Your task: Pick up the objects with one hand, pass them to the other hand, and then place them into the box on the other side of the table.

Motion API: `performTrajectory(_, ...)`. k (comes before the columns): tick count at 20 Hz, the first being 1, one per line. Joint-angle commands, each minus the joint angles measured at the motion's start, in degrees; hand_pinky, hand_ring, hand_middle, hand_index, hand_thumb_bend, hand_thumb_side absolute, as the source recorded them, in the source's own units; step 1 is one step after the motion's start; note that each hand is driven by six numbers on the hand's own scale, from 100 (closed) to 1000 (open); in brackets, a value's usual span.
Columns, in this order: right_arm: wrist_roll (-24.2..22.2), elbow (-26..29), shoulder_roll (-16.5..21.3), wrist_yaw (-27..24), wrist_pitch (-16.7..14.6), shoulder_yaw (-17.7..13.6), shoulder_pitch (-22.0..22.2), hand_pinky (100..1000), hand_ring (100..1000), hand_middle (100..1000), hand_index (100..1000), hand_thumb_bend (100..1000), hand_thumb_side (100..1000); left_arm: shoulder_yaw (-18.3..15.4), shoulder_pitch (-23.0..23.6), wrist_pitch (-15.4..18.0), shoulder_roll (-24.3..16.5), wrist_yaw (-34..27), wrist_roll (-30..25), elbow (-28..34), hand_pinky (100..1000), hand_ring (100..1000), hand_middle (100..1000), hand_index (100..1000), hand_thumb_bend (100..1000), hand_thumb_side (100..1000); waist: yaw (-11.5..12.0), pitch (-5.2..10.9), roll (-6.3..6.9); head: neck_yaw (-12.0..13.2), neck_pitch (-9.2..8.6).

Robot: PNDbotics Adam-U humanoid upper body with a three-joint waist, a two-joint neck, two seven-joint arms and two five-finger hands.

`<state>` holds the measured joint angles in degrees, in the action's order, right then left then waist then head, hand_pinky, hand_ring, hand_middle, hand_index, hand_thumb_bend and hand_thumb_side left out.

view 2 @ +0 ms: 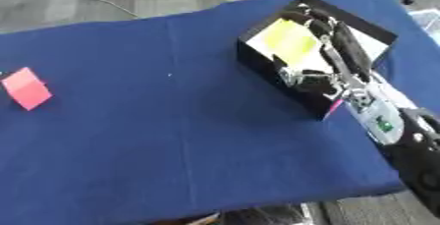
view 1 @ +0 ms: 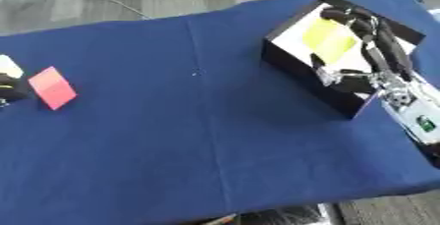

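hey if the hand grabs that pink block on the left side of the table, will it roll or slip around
Probably not roll: the pink block shows flat faces and straight edges. It looks small, so likely light, and might slide on the blue cloth if nudged.

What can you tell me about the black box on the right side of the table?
The black box is open-topped with dark walls and a pale interior. It sits askew on the blue cloth near the table's far right corner. A yellow object is in the air above the box. The right robot hand is held above the box, beside the yellow object; whether it touches is unclear.
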<state>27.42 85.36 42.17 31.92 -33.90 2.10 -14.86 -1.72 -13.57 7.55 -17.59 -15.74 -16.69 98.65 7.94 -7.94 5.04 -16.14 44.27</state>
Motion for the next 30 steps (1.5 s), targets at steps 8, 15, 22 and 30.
performTrajectory(8, -9.9, -16.2, 4.0, 6.5, 10.2, -1.9, -8.0, 943, 979, 901, 1000, 100, 710, 1.9, 0.0, -1.6, 0.6, 2.8, 7.6, 3.3, 807, 641, 657, 745, 100, 822, 0.8, 1.55, -0.61, -2.5, -0.15)
performTrajectory(15, -17.1, -27.9, 4.0, 13.7, 17.1, 3.0, -16.5, 963, 999, 968, 1000, 160, 617, 1.9, 0.6, -1.7, 0.9, 3.3, 7.5, 2.9, 807, 640, 657, 746, 100, 830, 0.8, 1.99, -0.87, -2.7, -0.15)
performTrajectory(22, -24.0, -28.7, 5.7, 20.5, 15.1, 4.0, -17.8, 977, 1000, 1000, 1000, 427, 171, 1.7, 1.0, -1.6, 1.0, 3.6, 7.4, 2.7, 807, 640, 657, 747, 100, 834, 0.2, 2.05, -0.87, -2.6, -0.15)
performTrajectory(30, -27.9, -18.6, 5.7, 23.1, 14.8, -2.2, -18.6, 961, 991, 975, 1000, 373, 100, 1.4, 1.4, -1.5, 1.1, 3.8, 7.6, 2.4, 807, 640, 657, 747, 100, 836, -0.7, 2.15, -0.67, -1.1, -0.15)
